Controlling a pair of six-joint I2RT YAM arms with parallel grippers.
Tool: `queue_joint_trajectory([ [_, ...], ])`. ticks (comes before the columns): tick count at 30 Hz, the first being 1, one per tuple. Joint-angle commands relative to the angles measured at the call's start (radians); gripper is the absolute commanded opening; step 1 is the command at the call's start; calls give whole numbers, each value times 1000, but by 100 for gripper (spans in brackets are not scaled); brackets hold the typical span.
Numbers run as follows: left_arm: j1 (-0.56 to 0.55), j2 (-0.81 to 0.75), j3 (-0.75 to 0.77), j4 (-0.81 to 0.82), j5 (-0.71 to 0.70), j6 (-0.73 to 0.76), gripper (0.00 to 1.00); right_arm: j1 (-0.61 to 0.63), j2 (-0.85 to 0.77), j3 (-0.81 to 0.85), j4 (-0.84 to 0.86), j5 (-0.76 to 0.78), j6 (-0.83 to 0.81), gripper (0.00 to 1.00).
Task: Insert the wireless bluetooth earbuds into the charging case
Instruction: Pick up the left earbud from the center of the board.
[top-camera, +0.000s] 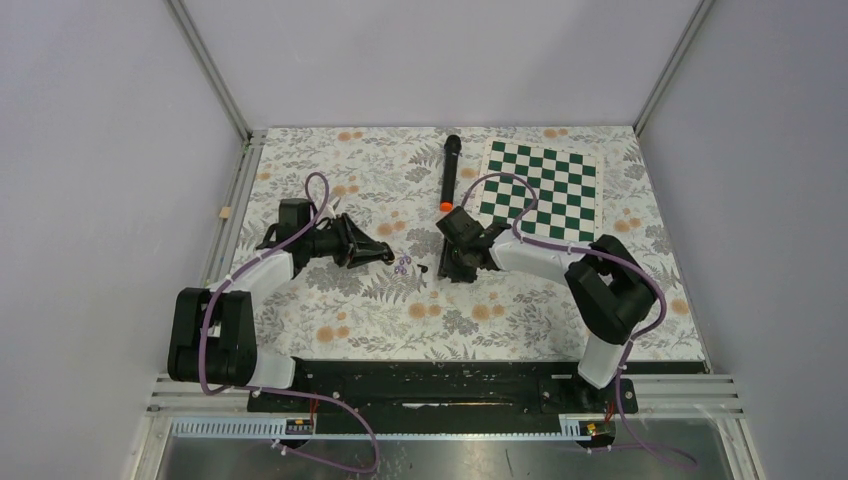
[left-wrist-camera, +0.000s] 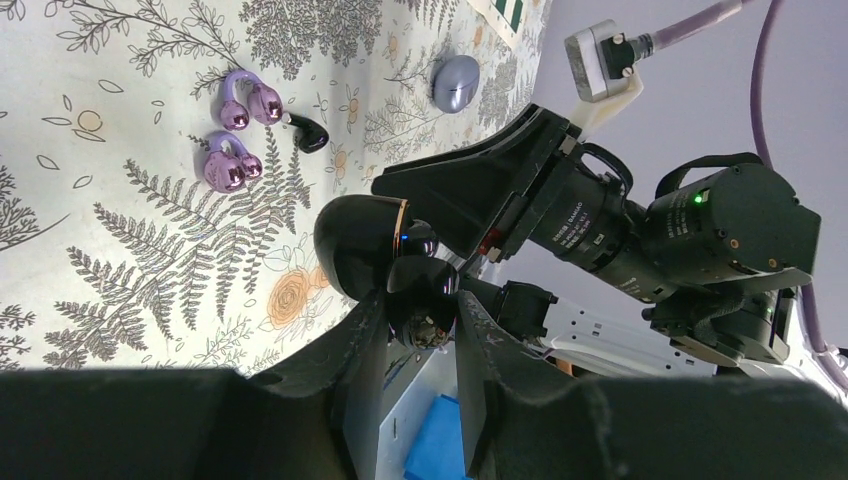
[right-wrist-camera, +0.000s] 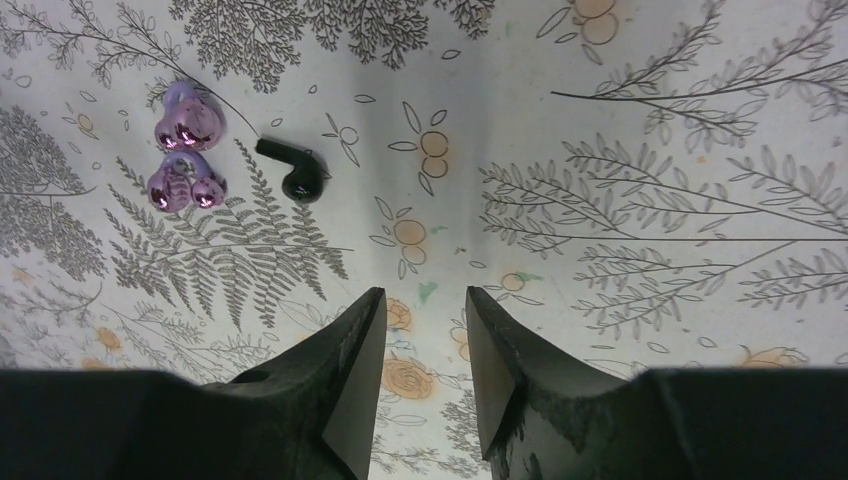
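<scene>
My left gripper (left-wrist-camera: 418, 298) (top-camera: 386, 256) is shut on a glossy black charging case (left-wrist-camera: 365, 245), holding it above the cloth with its gold-rimmed lid open. Two pale purple earbuds (left-wrist-camera: 248, 100) (left-wrist-camera: 227, 163) lie side by side on the floral cloth, with one black earbud (left-wrist-camera: 308, 133) just beside them. In the right wrist view the purple pair (right-wrist-camera: 188, 125) (right-wrist-camera: 185, 188) and the black earbud (right-wrist-camera: 293, 170) lie ahead and to the left of my right gripper (right-wrist-camera: 425, 295) (top-camera: 452, 268). It hovers open over bare cloth with nothing between its fingers.
A long black microphone (top-camera: 448, 172) with an orange end lies at the back centre. A green-and-white chequered board (top-camera: 543, 190) sits at the back right. A lilac-grey oval case (left-wrist-camera: 456, 82) rests on the cloth beyond the earbuds. Metal frame posts bound the table.
</scene>
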Motion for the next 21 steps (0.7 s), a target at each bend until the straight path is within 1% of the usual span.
queue_joint_trajectory([
  [1,6,-27,-12,46,4,0,0,35,33,87,-5,83,84,44],
  [4,6,-27,-20,46,14,4,0,39,53,106,14,79,80,49],
  [6,6,-20,-21,46,34,8,0,39,64,107,42,83,95,50],
  [13,6,-21,-6,13,38,33,0,39,155,193,31,74,103,50],
  [21,6,-22,-6,7,42,46,0,39,207,204,44,48,125,48],
])
